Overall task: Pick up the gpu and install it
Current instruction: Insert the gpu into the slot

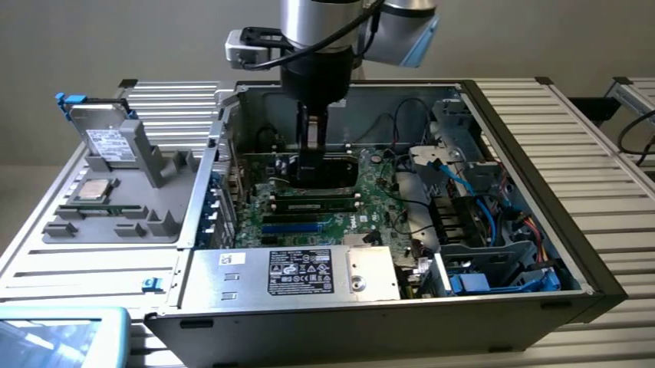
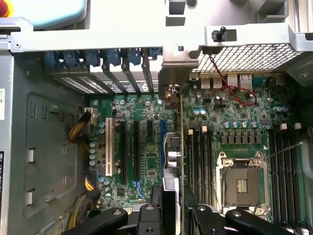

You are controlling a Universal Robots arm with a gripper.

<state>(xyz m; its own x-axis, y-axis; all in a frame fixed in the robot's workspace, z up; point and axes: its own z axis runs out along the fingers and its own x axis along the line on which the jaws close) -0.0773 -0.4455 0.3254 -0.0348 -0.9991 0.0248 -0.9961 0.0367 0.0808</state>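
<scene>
Grips the graphics card (image 1: 325, 172) on edge inside the computer case (image 1: 532, 253), with the tool (image 1: 313, 144) clamped across its upper rim, one finger (image 2: 157, 200) to each face. Hangs it just above the green main board (image 2: 146, 105) on the floor of the case, apart from the board and, by the look of it, not seated in any of the long slots (image 2: 132, 152). Points its silver end bracket (image 2: 178, 63) toward the rear wall of the case, close to the row of blue clips (image 2: 112, 56) there. Looks light, flat and stiff, so unlikely to sag or swing in a pinch grip; probably not slippery on the bare board, perhaps more so on the black cooler. Seems fragile all the same: tiny soldered parts and, presumably, a contact edge easily scratched. Best taken by the long bare rim opposite the contacts, as here, or by the bracket. Likely bears little twist or side load. Under the case, a ribbed metal counter (image 1: 573, 115), hard and level. Beside the case, on the exterior view's left, a grey holder (image 1: 153, 215) with a hard drive (image 1: 107, 142) standing in it and a square chip (image 1: 97, 190) lying flat. Within the case, little spare room: memory slots (image 2: 200, 161) and an empty processor socket (image 2: 242, 183) right next to the card, blue cables (image 1: 481, 203) and a power box (image 1: 307, 272) farther off.
</scene>
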